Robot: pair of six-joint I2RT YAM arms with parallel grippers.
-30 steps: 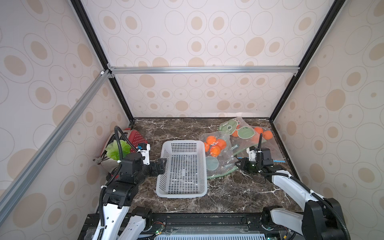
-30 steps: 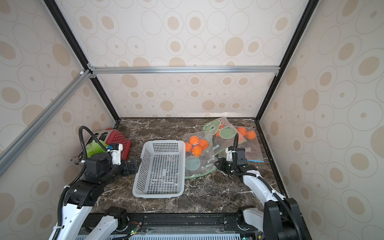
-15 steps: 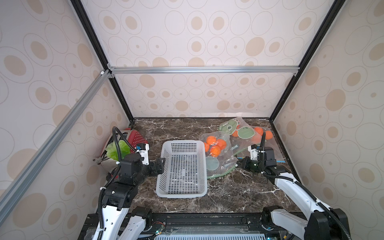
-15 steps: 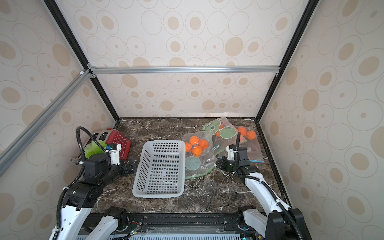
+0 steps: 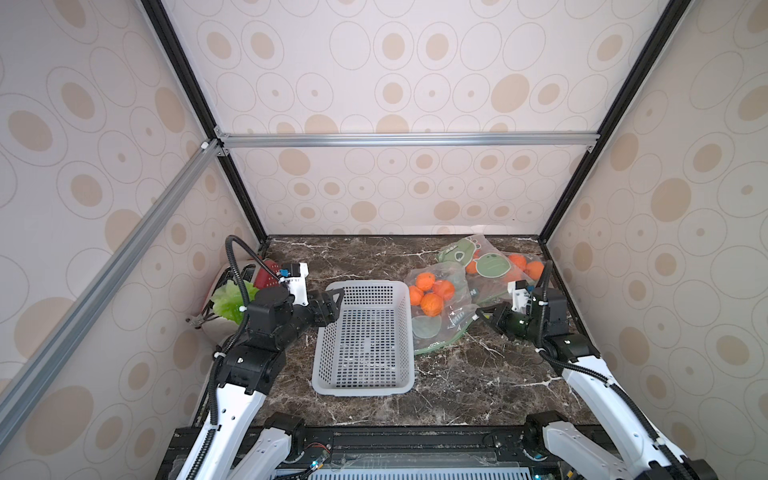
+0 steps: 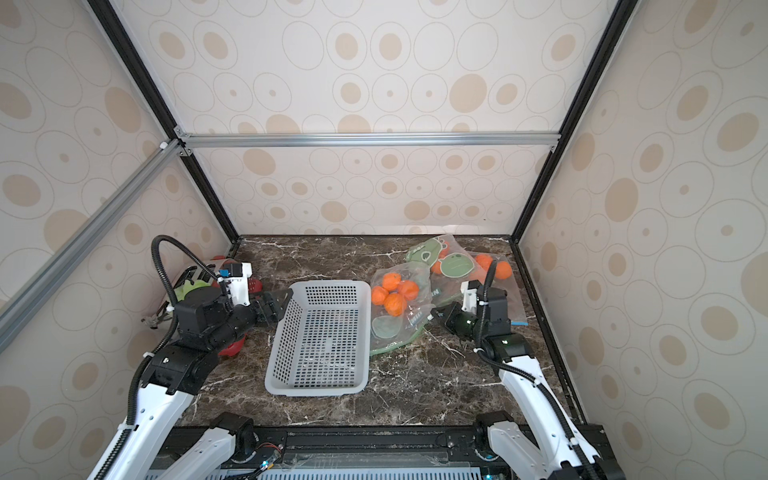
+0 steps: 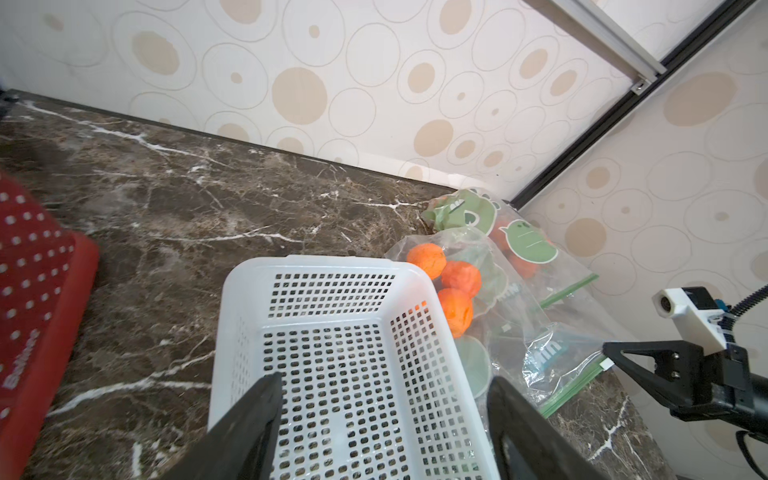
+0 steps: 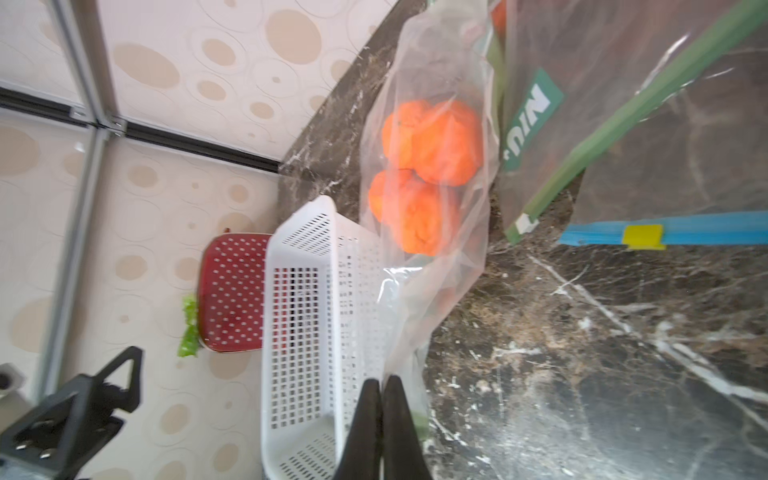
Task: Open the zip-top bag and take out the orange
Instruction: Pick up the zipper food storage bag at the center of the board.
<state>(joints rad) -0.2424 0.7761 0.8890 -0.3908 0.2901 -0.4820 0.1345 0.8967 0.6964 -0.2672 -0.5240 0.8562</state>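
**A:** Zip-top bag [image 5: 446, 318], where is it from the right hand [image 5: 478, 314]?

**B:** It starts at the fingertips. The bag runs out ahead of that hand across the surface [image 5: 457, 386], towards the white basket [image 5: 361, 284].

**A:** And how do the fingers stand?

**B:** They are pressed together. In the right wrist view the clear film of the zip-top bag [image 8: 453, 257] narrows down into the right hand [image 8: 381, 388], so the hand is pinching the bag's edge.

**A:** The oranges?

**B:** Four oranges [image 5: 432, 303] sit inside the bag, further out from the fingertips, bunched at the end away from the hand. They are just beside the basket wall.

**A:** What about the left hand [image 5: 334, 303]?

**B:** It is spread and holds nothing. In the left wrist view its two dark fingers stand apart above the basket's near end, and the bag lies ahead of the left hand [image 7: 384, 380], past the basket's far side wall.

**A:** Anything else near the right hand?

**B:** A second bag [image 5: 490, 264] printed with green faces lies beyond it, with more oranges inside. Beside the hand lies a third bag [image 8: 698, 232] with a blue strip and a yellow slider.
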